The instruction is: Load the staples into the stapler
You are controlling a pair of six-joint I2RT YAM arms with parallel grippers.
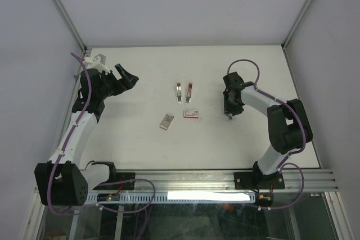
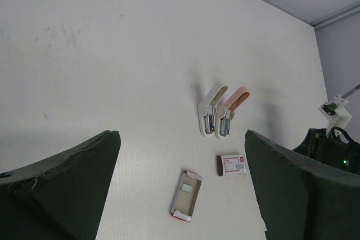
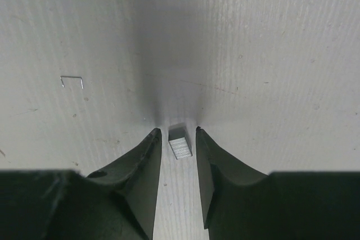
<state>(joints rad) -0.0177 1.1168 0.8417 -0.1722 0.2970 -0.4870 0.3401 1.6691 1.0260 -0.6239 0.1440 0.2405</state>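
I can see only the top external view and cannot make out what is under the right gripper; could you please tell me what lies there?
Observer: A small silvery ridged block lies on the white table between the right gripper's open fingers, with a gap on each side.
Operator: Thank you. Is anything lying near it?
Observer: One loose bent-wire staple lies apart from it on the table.
Operator: And the flat silvery-grey rectangle with a paler rim, beside the small red-and-white box?
Observer: The left wrist view shows a small pale patch inside it.
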